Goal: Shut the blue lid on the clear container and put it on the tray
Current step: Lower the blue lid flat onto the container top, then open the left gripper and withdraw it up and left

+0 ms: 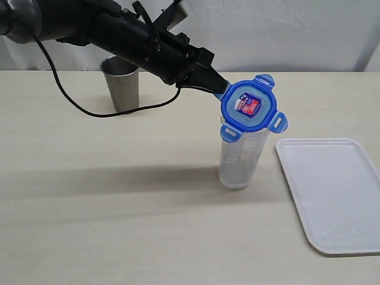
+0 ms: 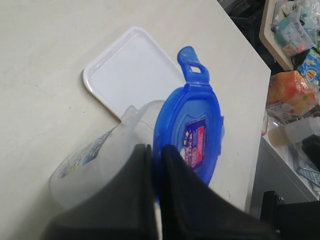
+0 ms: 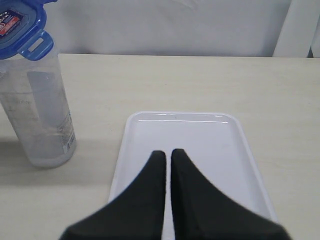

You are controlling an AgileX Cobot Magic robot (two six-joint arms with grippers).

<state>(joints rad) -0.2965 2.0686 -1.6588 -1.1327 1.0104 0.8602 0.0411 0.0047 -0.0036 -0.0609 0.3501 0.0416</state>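
Observation:
The blue lid (image 1: 249, 107) hangs tilted over the mouth of the clear container (image 1: 240, 160), its label facing the exterior camera. My left gripper (image 1: 218, 87) is shut on the lid's edge; the wrist view shows the lid (image 2: 190, 135) pinched between the black fingers (image 2: 175, 190), with the container (image 2: 107, 160) just beside. The container stands upright on the table, left of the white tray (image 1: 329, 193). My right gripper (image 3: 164, 152) is shut, holds nothing, and hovers short of the tray (image 3: 195, 135). It does not show in the exterior view.
A grey steel cup (image 1: 120, 83) stands at the back left, behind the left arm. A black cable (image 1: 89, 110) droops from the arm in front of the cup. The tray lies near the table's right edge.

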